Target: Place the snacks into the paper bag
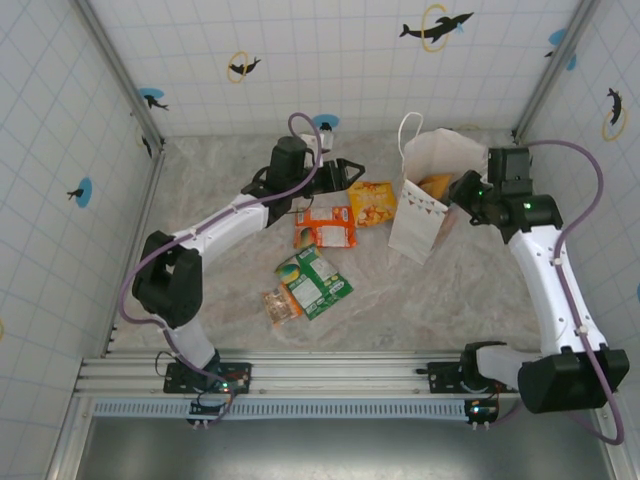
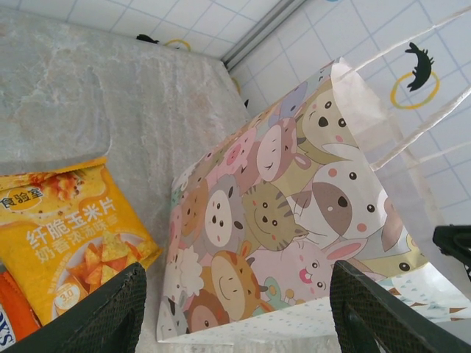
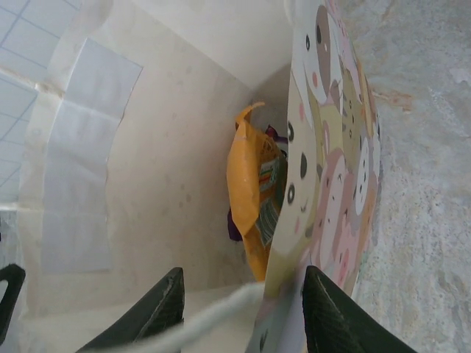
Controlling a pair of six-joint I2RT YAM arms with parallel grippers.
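Note:
The paper bag (image 1: 418, 205) stands at the back right, white outside with a flag print and cartoon animals on one side (image 2: 280, 213). Inside it (image 3: 162, 184) an orange packet (image 3: 246, 195) leans on the wall, with a bit of purple behind it. My right gripper (image 1: 462, 192) (image 3: 239, 316) is open at the bag's mouth, its fingers astride the animal-print wall and a white cord handle (image 3: 213, 318). My left gripper (image 1: 352, 172) (image 2: 243, 320) is open and empty, just left of the bag. On the table lie a yellow packet (image 1: 372, 202) (image 2: 73, 243), an orange one (image 1: 325, 228), green ones (image 1: 313, 280) and a small brownish one (image 1: 281, 302).
Tiled walls with dolphin stickers close the table in at the back and both sides. A metal rail (image 1: 330, 375) runs along the near edge by the arm bases. Bare marbled tabletop (image 1: 440, 300) lies in front of the bag.

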